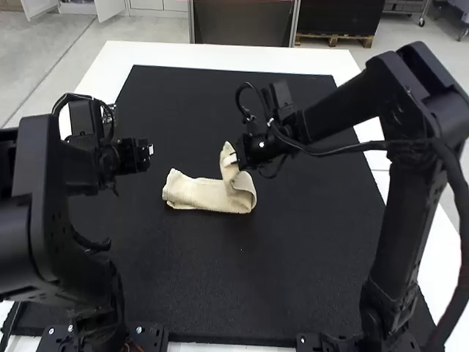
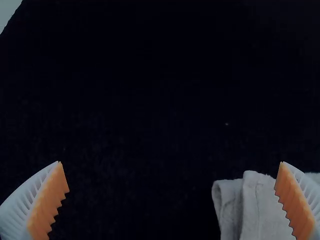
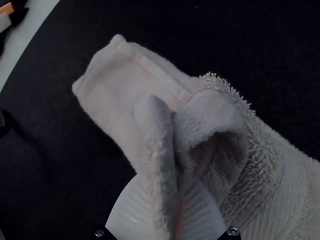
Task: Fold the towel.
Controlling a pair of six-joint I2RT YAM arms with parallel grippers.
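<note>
The cream towel lies as a narrow folded strip near the mat's middle, its right end lifted and curled over. My right gripper is shut on that raised end, above the strip. In the right wrist view, the towel stretches out flat beyond the pinch, with a loop of cloth beside it, and my right gripper squeezes a fold between its white fingers. Left of the towel, apart from it, is my left gripper. The left wrist view has my left gripper wide open, the towel's end near one finger.
A black mat covers most of the white table. The left arm stands along the mat's left side, and the right arm reaches over the mat from the right.
</note>
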